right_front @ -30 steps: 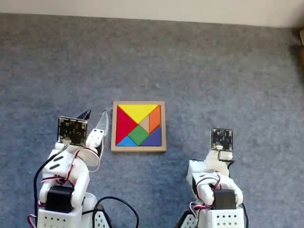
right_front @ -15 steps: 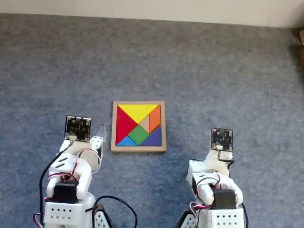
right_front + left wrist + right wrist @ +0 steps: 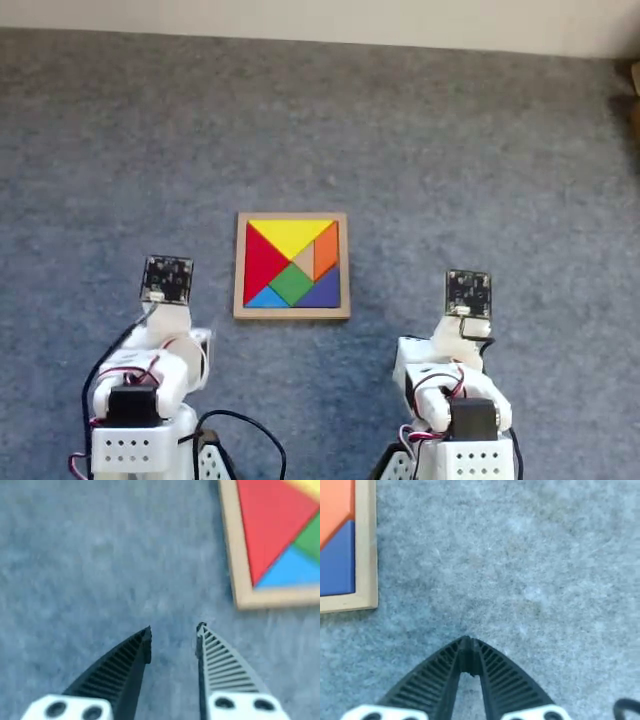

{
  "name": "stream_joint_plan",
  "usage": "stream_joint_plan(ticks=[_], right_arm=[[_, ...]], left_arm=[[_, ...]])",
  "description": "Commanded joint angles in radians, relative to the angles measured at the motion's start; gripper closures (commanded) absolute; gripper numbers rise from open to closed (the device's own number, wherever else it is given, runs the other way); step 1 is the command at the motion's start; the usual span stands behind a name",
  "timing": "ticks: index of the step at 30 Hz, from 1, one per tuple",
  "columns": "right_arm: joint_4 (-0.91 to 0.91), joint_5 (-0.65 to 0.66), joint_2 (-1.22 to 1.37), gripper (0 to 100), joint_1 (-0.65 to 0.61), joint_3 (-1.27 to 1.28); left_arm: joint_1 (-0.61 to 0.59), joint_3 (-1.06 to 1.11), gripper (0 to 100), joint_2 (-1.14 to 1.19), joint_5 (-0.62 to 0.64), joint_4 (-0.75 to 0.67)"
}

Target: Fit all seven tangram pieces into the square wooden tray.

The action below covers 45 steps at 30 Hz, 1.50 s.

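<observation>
Over the last second, a retreat of the left arm [image 3: 150,345] from close beside the tray [image 3: 241,300] back toward its own base; no such shift in the right arm [image 3: 455,385]. Left gripper [image 3: 172,629] now parted by a narrow gap and holding nothing, above bare carpet [image 3: 100,555], with the tray's near corner ahead of it and off toward the other arm, near but apart. Right gripper [image 3: 466,641] closed tip to tip, also empty, with another tray corner ahead and off to the side facing the left arm, well apart. Inside the tray, seven coloured pieces lying flat and edge to edge: red triangle [image 3: 262,262], yellow triangle [image 3: 290,236], orange piece [image 3: 325,252], small tan piece [image 3: 304,262], green square [image 3: 291,284], light blue triangle [image 3: 266,297], dark blue piece [image 3: 322,290]. No gap visible within the wooden rim, no piece loose on the carpet around either gripper. Judged from that, task to all appearance complete: nothing left to pick up or nudge, at most a settling of both arms at rest.
</observation>
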Motion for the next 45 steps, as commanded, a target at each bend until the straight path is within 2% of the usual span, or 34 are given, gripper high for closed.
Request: stream_joint_plan(ticks=[1, 7, 10, 13, 16, 45], right_arm=[[0.001, -0.005, -0.018, 99.4, 0.013, 0.133], [0.001, -0.005, -0.018, 99.4, 0.013, 0.133], [0.005, -0.005, -0.018, 99.4, 0.015, 0.133], [0.005, -0.005, -0.018, 99.4, 0.013, 0.133], [0.005, -0.005, -0.018, 99.4, 0.013, 0.133], [0.005, -0.005, -0.018, 99.4, 0.013, 0.133]], left_arm=[[-0.073, 0.019, 84, -0.031, 0.005, 0.031], [-0.120, 0.019, 86, -0.031, 0.005, 0.038], [-0.120, 0.019, 99, -0.031, 0.005, 0.034], [-0.122, 0.019, 97, -0.028, 0.005, 0.038], [-0.124, 0.019, 100, -0.028, 0.005, 0.038], [-0.122, 0.019, 99, -0.031, 0.011, 0.040]])
